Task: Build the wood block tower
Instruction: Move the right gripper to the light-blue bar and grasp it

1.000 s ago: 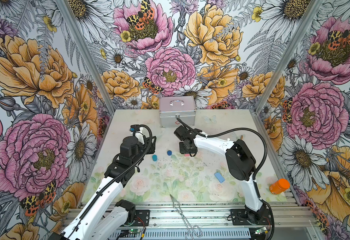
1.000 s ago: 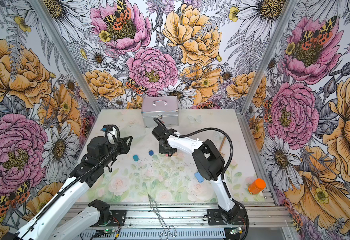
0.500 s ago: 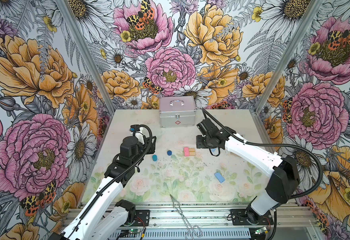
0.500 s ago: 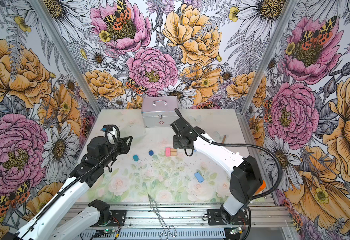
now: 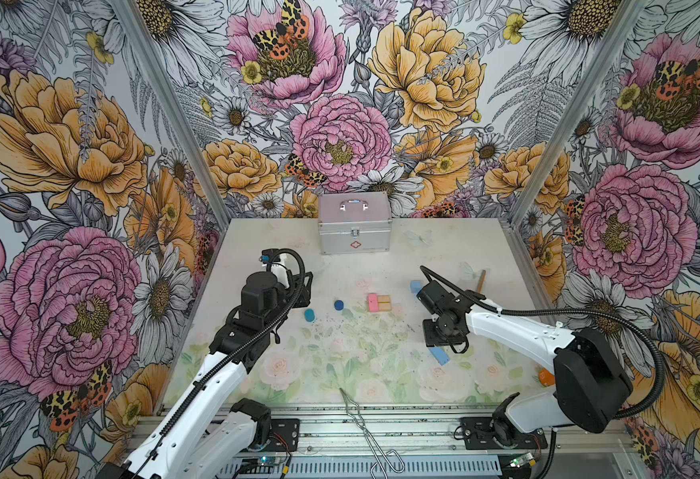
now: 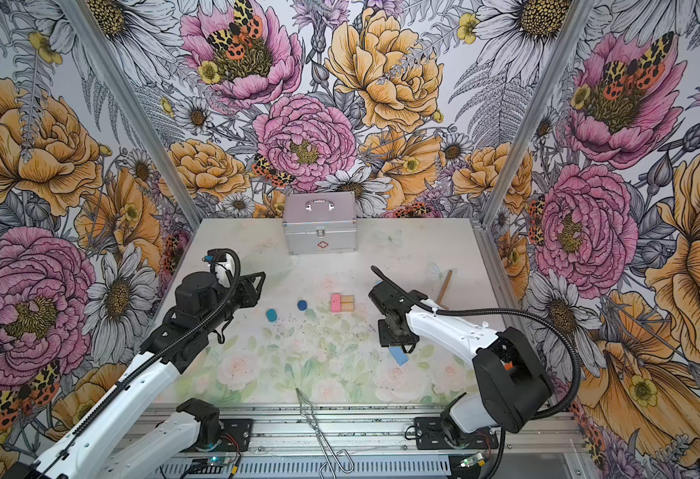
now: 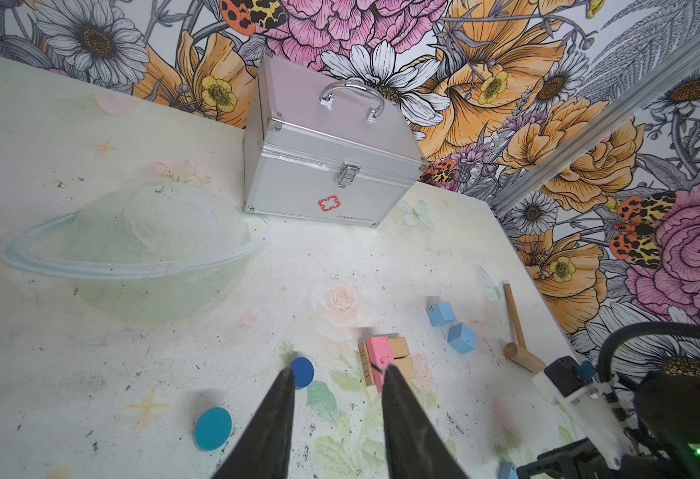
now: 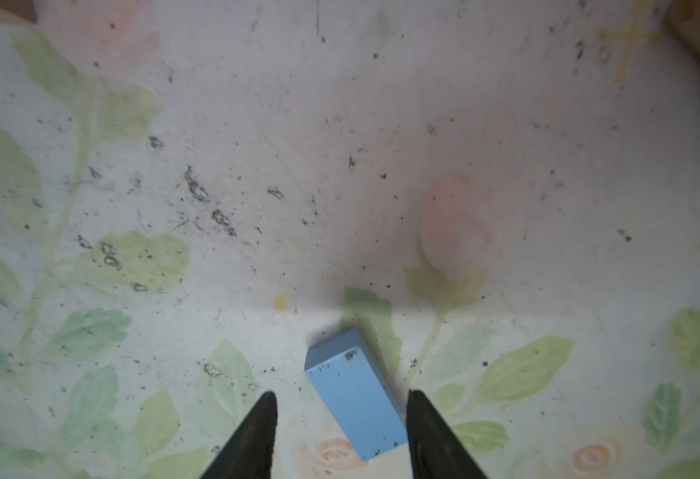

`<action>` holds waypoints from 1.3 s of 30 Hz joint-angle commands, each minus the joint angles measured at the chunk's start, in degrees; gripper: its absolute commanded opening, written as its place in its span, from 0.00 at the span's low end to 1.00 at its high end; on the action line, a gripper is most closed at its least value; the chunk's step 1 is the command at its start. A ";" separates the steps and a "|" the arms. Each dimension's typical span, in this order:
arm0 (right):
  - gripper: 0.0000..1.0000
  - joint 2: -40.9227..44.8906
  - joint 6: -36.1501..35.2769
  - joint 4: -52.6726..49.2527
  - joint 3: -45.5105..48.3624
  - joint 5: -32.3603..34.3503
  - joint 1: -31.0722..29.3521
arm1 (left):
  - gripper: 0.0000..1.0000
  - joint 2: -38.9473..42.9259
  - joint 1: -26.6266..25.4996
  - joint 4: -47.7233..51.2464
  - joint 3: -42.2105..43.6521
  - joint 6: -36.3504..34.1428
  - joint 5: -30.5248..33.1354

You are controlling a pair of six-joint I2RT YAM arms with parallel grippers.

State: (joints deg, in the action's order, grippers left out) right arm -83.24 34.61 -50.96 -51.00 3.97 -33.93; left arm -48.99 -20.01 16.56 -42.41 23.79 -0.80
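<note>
A pink slab (image 5: 372, 302) lies beside two tan planks (image 5: 384, 303) at mid-table, also seen in the left wrist view as the pink slab (image 7: 381, 354). Left of them stand a dark blue cylinder (image 5: 339, 305) and a teal cylinder (image 5: 309, 315). Two light blue cubes (image 7: 440, 314) sit to the right. A blue slab (image 8: 356, 406) lies flat on the table between the fingers of my open right gripper (image 8: 342, 395), which points down over it (image 5: 443, 342). My left gripper (image 7: 337, 369) hovers open and empty at the left (image 5: 306, 286).
A silver case (image 5: 354, 228) stands at the back wall. A wooden mallet (image 5: 481, 281) lies at the right edge, metal tongs (image 5: 360, 419) at the front edge, and an orange object (image 5: 545, 376) behind the right arm.
My right arm has swung away from the pink slab and planks, right and toward the front, to the blue slab, its jaws a little wider. The left arm has not moved.
</note>
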 commanded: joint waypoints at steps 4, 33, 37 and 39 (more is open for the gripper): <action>0.54 3.12 -0.27 3.33 3.51 -2.59 -0.32 | 0.37 0.04 -0.12 0.13 0.32 -0.74 1.32; 0.27 -1.10 2.36 8.68 7.98 -6.08 -0.39 | 0.37 -0.23 -0.21 0.23 0.19 -0.87 1.32; 0.05 -1.72 2.83 8.44 7.21 -6.21 -0.34 | 0.37 -0.23 -0.19 0.24 0.18 -0.85 1.31; 0.00 -1.92 2.81 8.44 5.58 -6.68 -0.34 | 0.37 -0.29 -0.20 0.12 0.14 -0.81 1.37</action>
State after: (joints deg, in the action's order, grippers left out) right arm -83.61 36.62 -43.44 -43.44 -1.85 -33.93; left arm -49.39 -20.01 16.64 -42.41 23.77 -0.80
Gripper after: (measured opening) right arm 0.302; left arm 0.369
